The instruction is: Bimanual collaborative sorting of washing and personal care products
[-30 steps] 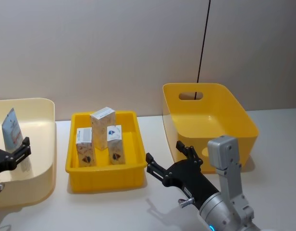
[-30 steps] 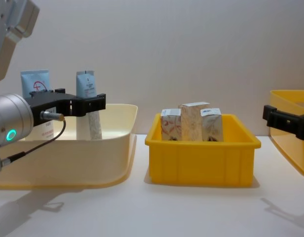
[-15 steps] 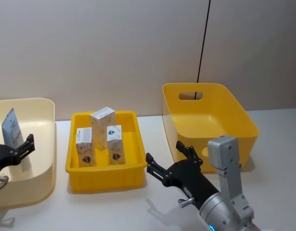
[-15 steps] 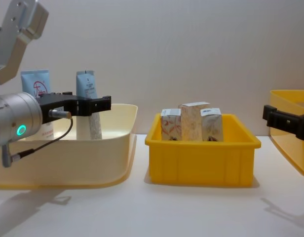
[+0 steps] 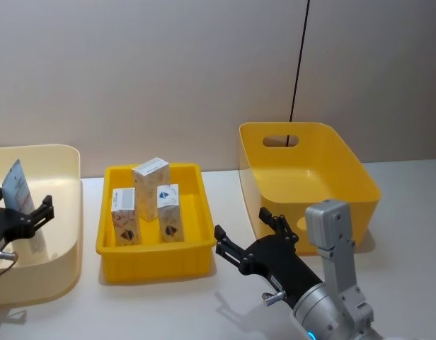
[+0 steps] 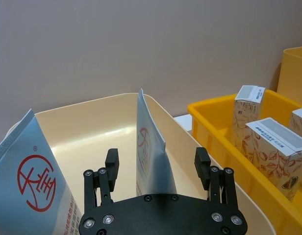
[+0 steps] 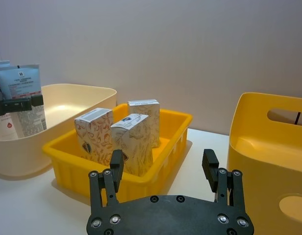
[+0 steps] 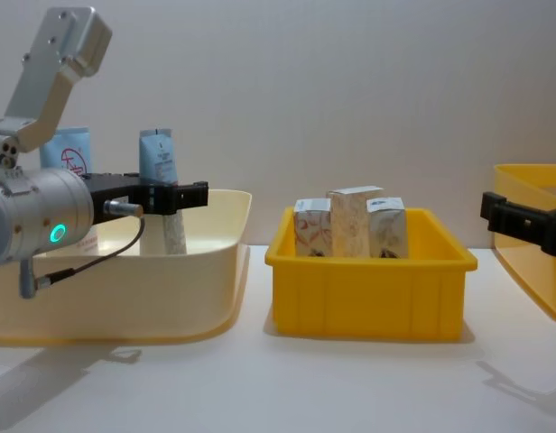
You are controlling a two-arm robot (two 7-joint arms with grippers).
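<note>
Left tool [image 6: 157, 166] spread wide astride light-blue tube [image 6: 148, 142], empty | right tool [image 7: 162, 159] splayed, empty | container [image 6: 36, 181]: red round mark

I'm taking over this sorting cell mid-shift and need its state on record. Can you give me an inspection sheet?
Surface: white table holding cream bin, yellow tray, deep yellow bin.
Job's things: light-blue tube and red-marked container upright in cream bin; three cartons in tray.
Clutter: nothing seen.
Grippers: left gripper open, straddling the tube; right gripper open, above the table between tray and deep bin.
Cables: black cable down the wall; thin wire at left gripper.
Surroundings: plain wall.
</note>
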